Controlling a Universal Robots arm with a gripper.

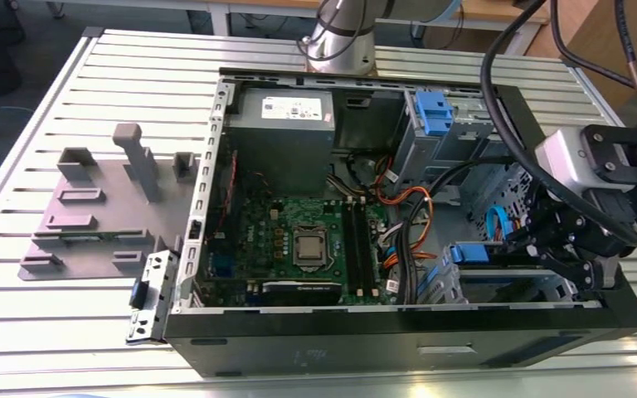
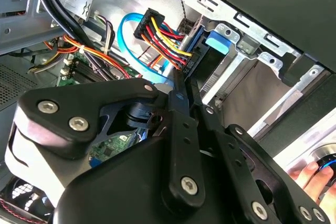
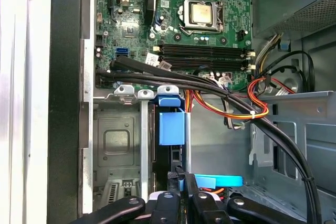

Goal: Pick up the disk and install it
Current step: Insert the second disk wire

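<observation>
The disk (image 3: 171,127) is seen standing on its edge in a slot of the metal cage (image 3: 143,129), with its blue bracket turned toward the green board (image 3: 199,30). The cage is set inside the computer case (image 1: 407,344), in the corner by the black wall on the exterior view's right. The gripper (image 2: 182,85) is held right at the disk's dark end. Its jaws are pressed close together. Coloured wires (image 3: 236,113) are laid across the cage's edge.
</observation>
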